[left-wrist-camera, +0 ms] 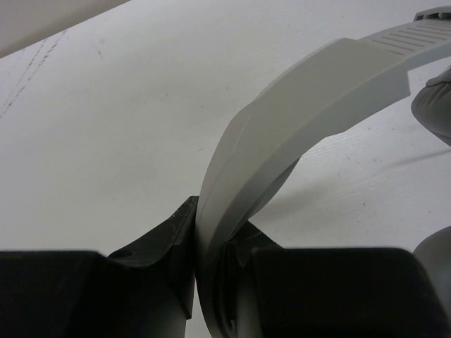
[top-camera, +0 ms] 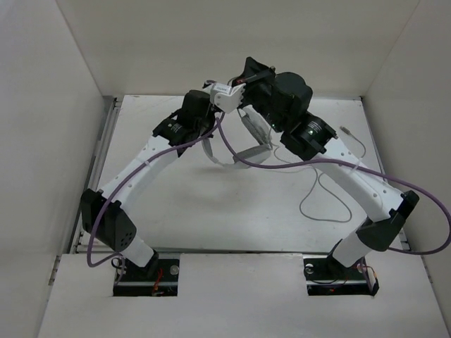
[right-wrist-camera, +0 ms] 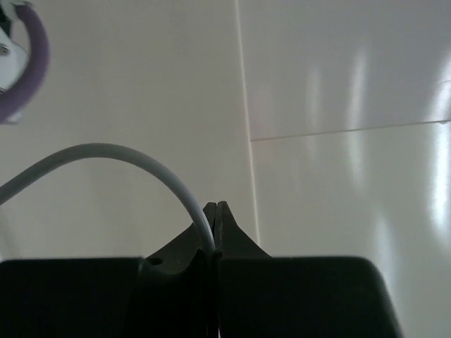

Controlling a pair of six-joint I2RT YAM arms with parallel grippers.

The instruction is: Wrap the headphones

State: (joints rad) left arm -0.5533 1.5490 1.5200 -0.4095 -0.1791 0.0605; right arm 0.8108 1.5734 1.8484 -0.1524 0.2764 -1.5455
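Centrally, left tool point(left-wrist-camera: 211, 236) pinches the headphones point(left-wrist-camera: 303, 105) by the headband, right tool point(right-wrist-camera: 215, 215) pinches their cable point(right-wrist-camera: 106, 150), purple leads point(right-wrist-camera: 39, 56) alongside.

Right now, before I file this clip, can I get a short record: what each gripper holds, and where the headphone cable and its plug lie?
left gripper: shut on the headband
right gripper: shut on the cable
headphones: between the two wrists, far middle of the table
cable slack: loose loop on the table's right side, not wound
plug: on the table, far right, free
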